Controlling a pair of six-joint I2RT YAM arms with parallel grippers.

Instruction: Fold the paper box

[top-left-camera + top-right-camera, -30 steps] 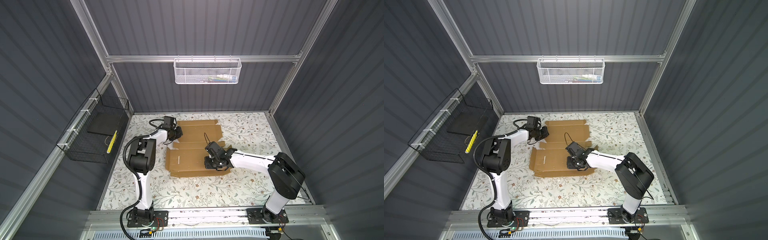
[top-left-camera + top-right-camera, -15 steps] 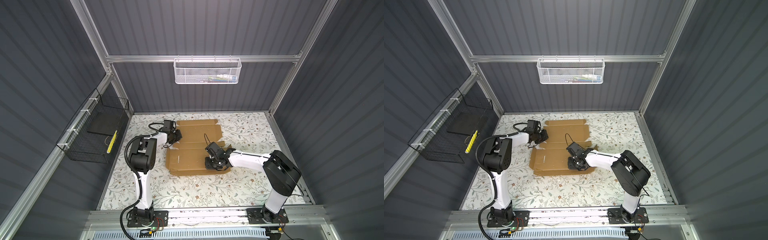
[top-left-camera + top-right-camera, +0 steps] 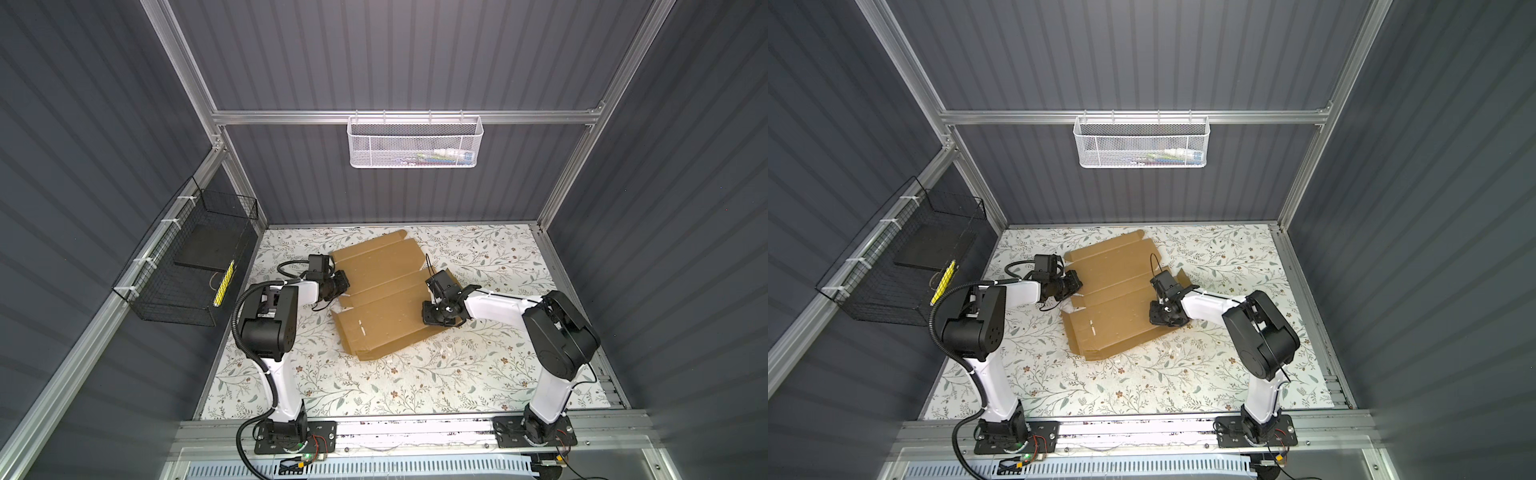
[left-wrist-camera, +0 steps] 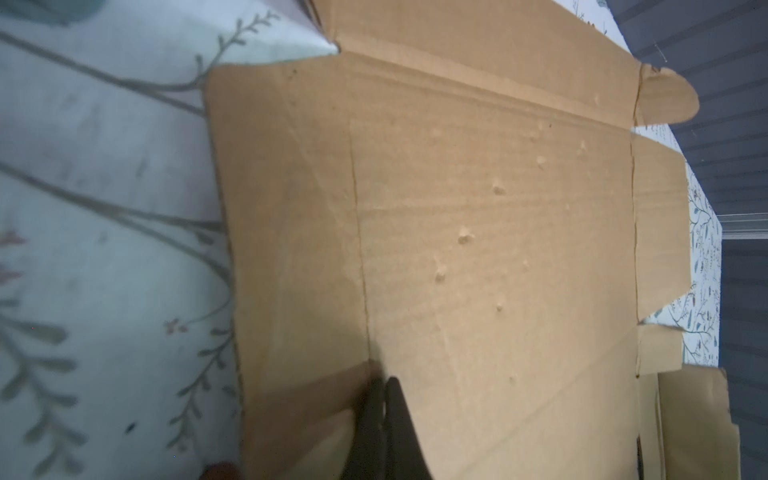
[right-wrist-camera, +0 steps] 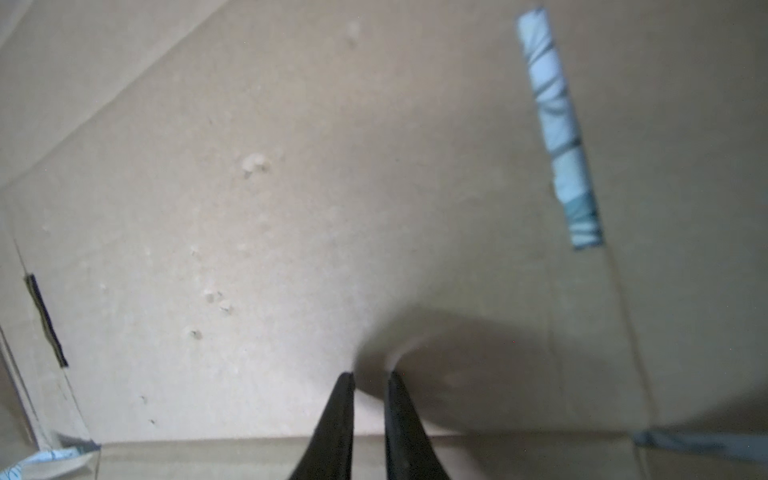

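Both top views: paper box [image 3: 386, 291], still flat die-cut sheet, has swivelled askew on floral table [image 3: 374, 395] within last second; no flap raised, so folding barely begun.
Left wrist: left gripper [image 4: 384, 384] clenched, empty, tips on panel by crease.
Right wrist: right gripper [image 5: 371, 376] slightly parted, grasping nothing, tips down on near panel, likely pinning sheet.

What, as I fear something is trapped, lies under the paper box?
Only the floral table cover shows: around the paper box, and through a narrow slot in it in the right wrist view. Anything else beneath the sheet is hidden by the cardboard.
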